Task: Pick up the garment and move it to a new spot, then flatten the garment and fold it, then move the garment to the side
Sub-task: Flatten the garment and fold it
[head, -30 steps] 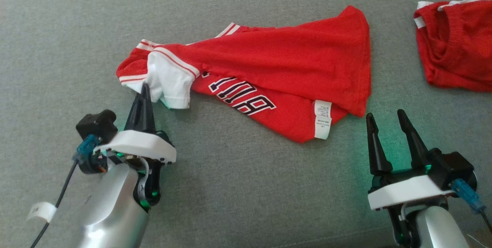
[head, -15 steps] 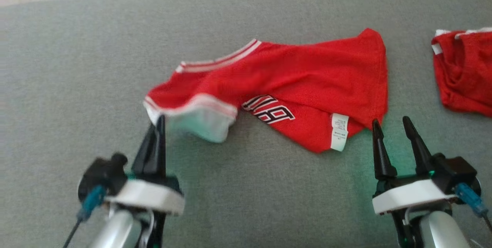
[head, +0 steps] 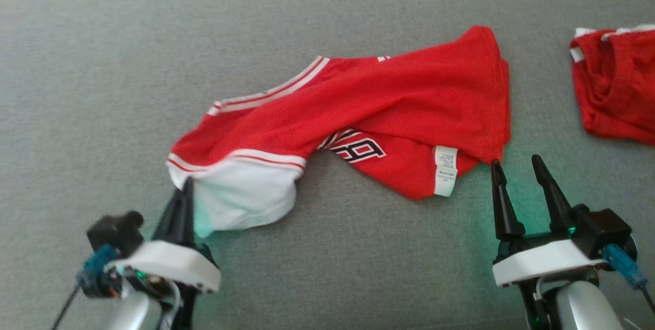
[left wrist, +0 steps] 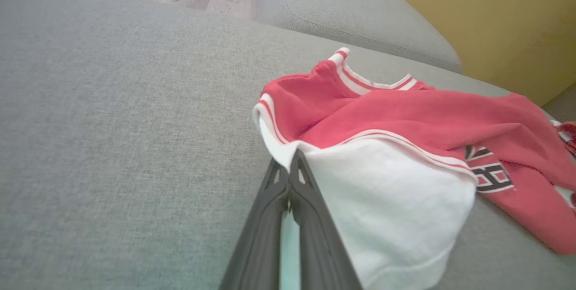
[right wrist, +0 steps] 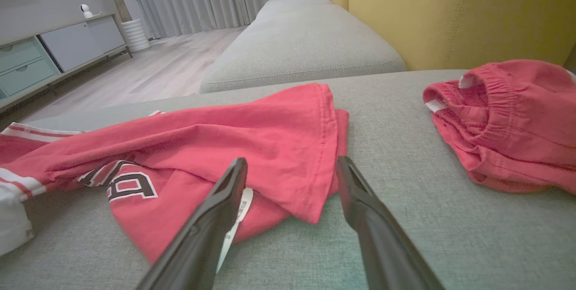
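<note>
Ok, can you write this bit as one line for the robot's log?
red jersey: crumpled on grey sofa | left gripper: shut on its white sleeve | right gripper: open, near hem

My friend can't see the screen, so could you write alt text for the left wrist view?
The shut left gripper pinches the white edge of a red and white cloth jersey with black lettering, rumpled to its right on a grey fabric sofa cushion; a yellow backrest stands behind.

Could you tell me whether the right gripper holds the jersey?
No, the right gripper stands open beside a corner of the red jersey, clamping nothing.
</note>
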{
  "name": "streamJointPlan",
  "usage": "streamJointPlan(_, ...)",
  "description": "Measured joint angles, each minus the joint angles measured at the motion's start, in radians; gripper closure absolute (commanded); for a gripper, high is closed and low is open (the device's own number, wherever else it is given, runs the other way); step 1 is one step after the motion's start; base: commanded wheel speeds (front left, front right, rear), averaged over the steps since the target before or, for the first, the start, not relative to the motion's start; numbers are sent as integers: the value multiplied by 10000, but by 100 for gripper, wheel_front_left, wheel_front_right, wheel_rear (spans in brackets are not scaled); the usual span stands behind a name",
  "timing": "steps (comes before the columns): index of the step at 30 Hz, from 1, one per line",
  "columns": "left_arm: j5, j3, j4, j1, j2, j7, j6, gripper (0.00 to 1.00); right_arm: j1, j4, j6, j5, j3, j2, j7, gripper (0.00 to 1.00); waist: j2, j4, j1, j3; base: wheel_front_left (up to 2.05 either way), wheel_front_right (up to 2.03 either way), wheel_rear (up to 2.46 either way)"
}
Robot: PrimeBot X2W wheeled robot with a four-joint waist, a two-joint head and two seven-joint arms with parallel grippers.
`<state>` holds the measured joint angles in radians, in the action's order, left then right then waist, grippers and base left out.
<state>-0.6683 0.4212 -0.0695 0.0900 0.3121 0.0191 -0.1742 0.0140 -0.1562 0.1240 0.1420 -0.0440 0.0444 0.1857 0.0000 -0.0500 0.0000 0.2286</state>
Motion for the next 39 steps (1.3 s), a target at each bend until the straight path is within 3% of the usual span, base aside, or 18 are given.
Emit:
streamJointPlan(10,-77,-334,-2594,1934,-301,1024,573,98,348,109,0,-88,150,0,4,0,0,-517,2,584,0,0,0)
streamJointPlan(11,-75,-328,-2734,1974,-370,1185,612,57,349,107,0,-88,169,0,4,0,0,-510,2,570,0,0,0)
streamJointPlan(12,-46,-320,-2846,1994,-433,1340,619,4,348,104,0,-88,186,0,6,0,0,-490,1,543,0,0,0)
streamJointPlan(13,27,-314,-2940,1995,-474,1486,698,0,348,104,0,-98,209,0,8,0,0,-462,1,507,0,0,0)
streamJointPlan(25,537,-88,-2897,1528,-857,2220,917,0,223,-17,0,-115,347,0,92,0,0,291,0,-308,0,0,0)
streamJointPlan(39,779,313,-2445,-614,-1124,2301,671,0,-828,-337,0,-15,443,-2,92,0,0,1211,-2,-1967,0,0,0)
